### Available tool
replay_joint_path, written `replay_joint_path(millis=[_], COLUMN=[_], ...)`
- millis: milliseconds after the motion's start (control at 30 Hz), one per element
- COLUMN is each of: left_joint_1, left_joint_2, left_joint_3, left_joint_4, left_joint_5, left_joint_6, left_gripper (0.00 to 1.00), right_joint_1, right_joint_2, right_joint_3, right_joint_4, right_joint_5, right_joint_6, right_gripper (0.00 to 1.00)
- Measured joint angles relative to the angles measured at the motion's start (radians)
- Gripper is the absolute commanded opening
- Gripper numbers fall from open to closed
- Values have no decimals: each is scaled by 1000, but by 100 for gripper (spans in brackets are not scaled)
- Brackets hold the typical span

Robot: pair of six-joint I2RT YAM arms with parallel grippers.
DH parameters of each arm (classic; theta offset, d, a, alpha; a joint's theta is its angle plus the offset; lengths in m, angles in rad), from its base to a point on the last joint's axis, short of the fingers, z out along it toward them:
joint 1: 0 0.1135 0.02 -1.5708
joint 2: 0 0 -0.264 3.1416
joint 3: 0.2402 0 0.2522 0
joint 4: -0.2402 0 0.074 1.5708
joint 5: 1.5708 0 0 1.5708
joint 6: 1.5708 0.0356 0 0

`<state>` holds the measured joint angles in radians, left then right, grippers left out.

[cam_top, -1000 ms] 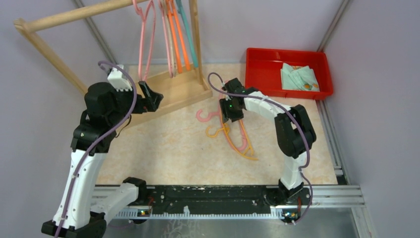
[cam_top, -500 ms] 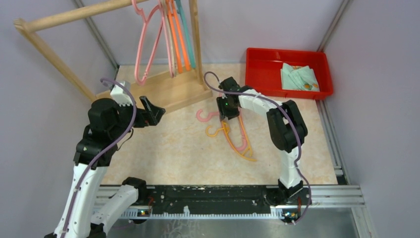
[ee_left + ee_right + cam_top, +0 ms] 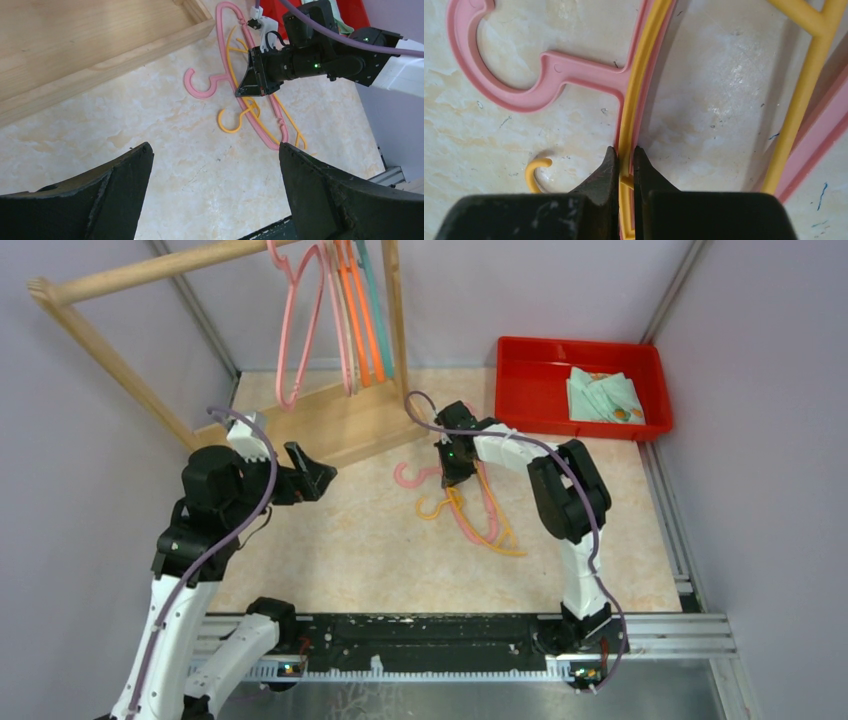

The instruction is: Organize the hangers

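Observation:
A pink hanger (image 3: 405, 477) and a yellow hanger (image 3: 432, 510) lie overlapped on the table. My right gripper (image 3: 456, 477) is down on them. In the right wrist view it (image 3: 625, 152) is shut on the yellow hanger's arm (image 3: 639, 85), with the pink hanger (image 3: 569, 75) right under it. Both hangers also show in the left wrist view, the pink hook (image 3: 200, 87) and the yellow hook (image 3: 232, 122). My left gripper (image 3: 320, 476) is open and empty (image 3: 215, 147) above bare table, left of the pair. Pink (image 3: 290, 340), orange (image 3: 357, 310) and teal (image 3: 378, 300) hangers hang on the rack.
The wooden rack's base (image 3: 340, 425) and upright stand just behind both grippers, and its pole (image 3: 150, 275) runs to the back left. A red bin (image 3: 530, 365) with a folded cloth (image 3: 605, 395) sits at the back right. Purple cables loop over both arms.
My right gripper has come down to the pink and yellow hangers and closed. My left gripper has come down and away from the rack; the hanging pink hanger swings free.

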<state>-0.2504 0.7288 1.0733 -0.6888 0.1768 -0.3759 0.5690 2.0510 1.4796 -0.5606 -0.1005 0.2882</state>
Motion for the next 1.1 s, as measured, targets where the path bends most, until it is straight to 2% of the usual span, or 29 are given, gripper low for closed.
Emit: replay_joint_path(millis=[200,300,367,433,733,967,1100], left_joint_1=[0,0,0,0,0,0,0], left_joint_2=[-3,8,14,16,19,30,28], left_joint_3=[-41,-54,-63,-74,-164,-200,-227], left_joint_4=[7,21,31,42,96,135,151], left_joint_5=[23,37,45,52,71,77,86], left_joint_6=[-11,-16,-17,-18,-24,-23,-24], left_gripper=[100,100,100,100,100,100,100], right_joint_1=[0,0,0,0,2,66,84], right_joint_2=[-14,-22,-22,-27,-199,-478,-553], right_joint_3=[-16,-22,-20,-19,-37,-316,-435], right_joint_4=[9,12,6,-5,-50,-76,-108], right_joint_5=[0,-5,1,23,120,110,86], right_joint_6=[0,0,-5,-14,-69,-86,-87], right_gripper=[0,37,47,52,52,50,47])
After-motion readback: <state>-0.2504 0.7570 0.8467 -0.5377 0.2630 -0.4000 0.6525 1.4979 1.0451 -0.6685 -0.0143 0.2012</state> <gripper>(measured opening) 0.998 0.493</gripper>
